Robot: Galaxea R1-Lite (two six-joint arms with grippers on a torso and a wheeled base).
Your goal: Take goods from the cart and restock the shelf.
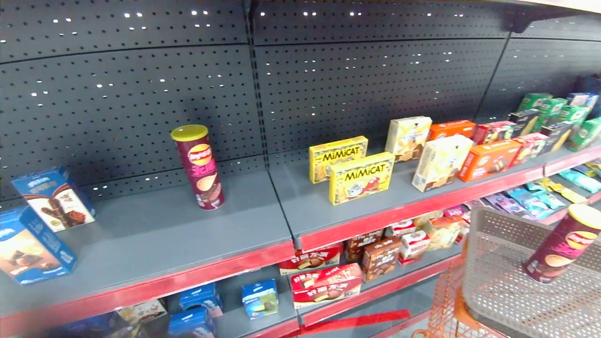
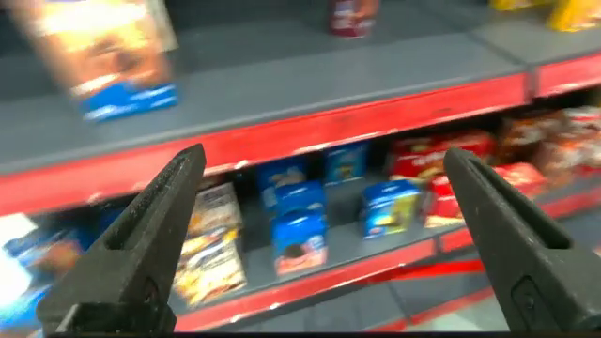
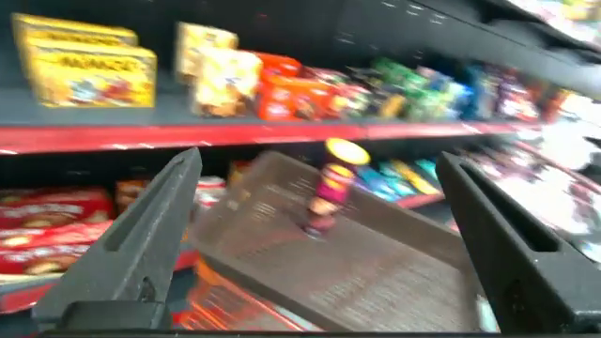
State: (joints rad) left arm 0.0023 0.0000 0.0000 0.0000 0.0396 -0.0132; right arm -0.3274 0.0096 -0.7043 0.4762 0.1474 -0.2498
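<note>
Wide-spread and empty, my right hand hangs before the cart. Beyond my fingers the chip can stands upright on the cart's grey mesh, well apart from them. My left hand is just as wide, holds nothing, and faces the lower shelves. I judge this to be the picking step: next I must bring the right hand around the can's body, close on it and lift it over the cart's wall. Seen from the head, the can sits at lower right, and its twin stands left of centre on the shelf.
</note>
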